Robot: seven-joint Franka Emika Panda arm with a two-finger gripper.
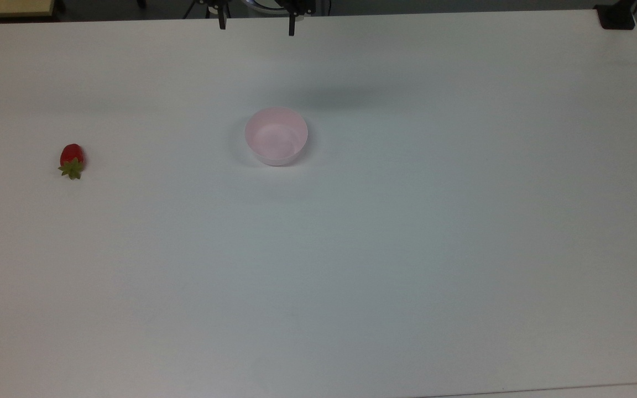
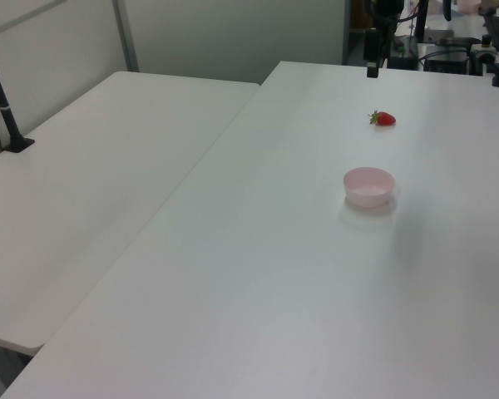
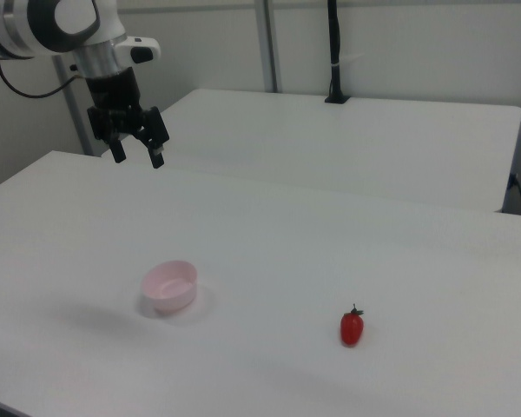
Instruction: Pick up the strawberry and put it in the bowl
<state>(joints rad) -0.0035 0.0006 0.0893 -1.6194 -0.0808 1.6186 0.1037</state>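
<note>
The red strawberry (image 1: 72,157) with its green cap lies on the white table at the top view's left, far from the bowl. It also appears as a strawberry (image 2: 384,119) in the left view and a strawberry (image 3: 352,327) in the right view. The pale pink bowl (image 1: 276,135) stands upright and empty near the table's middle; it is also seen as the bowl (image 2: 368,184) and the bowl (image 3: 169,286). My gripper (image 1: 256,27) hangs open, well above the table's far edge and beyond the bowl, holding nothing. In the right view the gripper (image 3: 138,159) is up and left of the bowl.
A second white table (image 2: 108,166) adjoins this one, with a black clamped post (image 2: 4,100) on it. A black block (image 1: 617,16) sits at the top view's upper right corner of the table. Wide bare tabletop (image 1: 351,265) surrounds both objects.
</note>
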